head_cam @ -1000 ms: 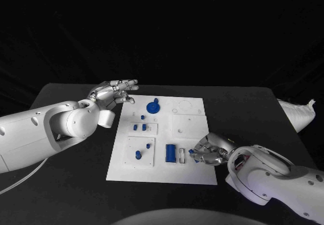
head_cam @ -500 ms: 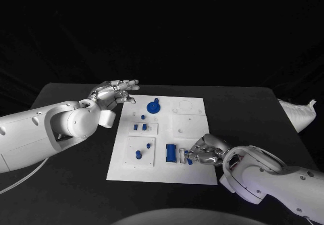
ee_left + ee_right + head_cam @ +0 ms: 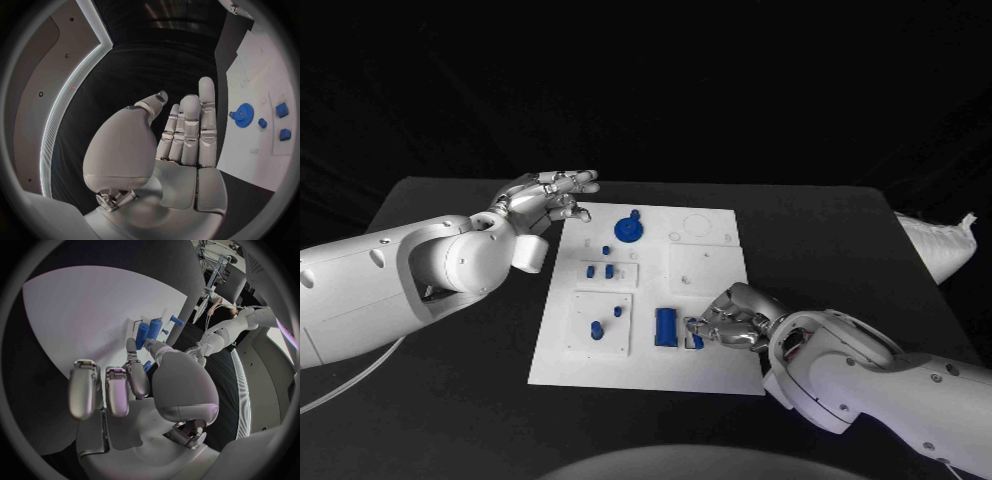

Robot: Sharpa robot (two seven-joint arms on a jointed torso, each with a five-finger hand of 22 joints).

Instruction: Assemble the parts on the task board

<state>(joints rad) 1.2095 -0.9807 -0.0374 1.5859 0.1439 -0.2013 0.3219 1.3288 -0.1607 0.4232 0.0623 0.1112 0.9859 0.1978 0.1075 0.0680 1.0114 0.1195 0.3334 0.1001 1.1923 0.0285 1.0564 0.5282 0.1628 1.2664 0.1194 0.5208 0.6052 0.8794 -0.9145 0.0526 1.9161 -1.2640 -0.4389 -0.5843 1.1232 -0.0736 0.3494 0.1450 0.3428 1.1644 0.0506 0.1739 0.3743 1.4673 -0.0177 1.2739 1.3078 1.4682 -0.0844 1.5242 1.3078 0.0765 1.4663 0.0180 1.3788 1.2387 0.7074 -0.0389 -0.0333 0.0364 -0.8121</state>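
The white task board [image 3: 711, 375] lies in the middle of the black table. My right hand [image 3: 734, 320] rests low over its near right part and pinches a small blue part [image 3: 695, 341] between thumb and a finger, right beside the flat-lying blue cylinder [image 3: 668, 325]. In the right wrist view that hand [image 3: 144, 390] holds the small blue part [image 3: 148, 365] close to the blue cylinder [image 3: 143, 335]. My left hand [image 3: 545, 195] hovers open at the board's far left corner, holding nothing. In the left wrist view its fingers [image 3: 187, 130] are stretched out.
A blue gear [image 3: 629, 230] sits at the far end of the board, also seen as the gear [image 3: 244, 115]. Two small blue pieces [image 3: 599, 271] stand mid-left, and two blue pegs [image 3: 604, 321] on the near left plate. The table's right edge [image 3: 913, 290] is near my right arm.
My right hand has slid left across the board, carrying the small blue part closer to the blue cylinder. The left hand has not moved.
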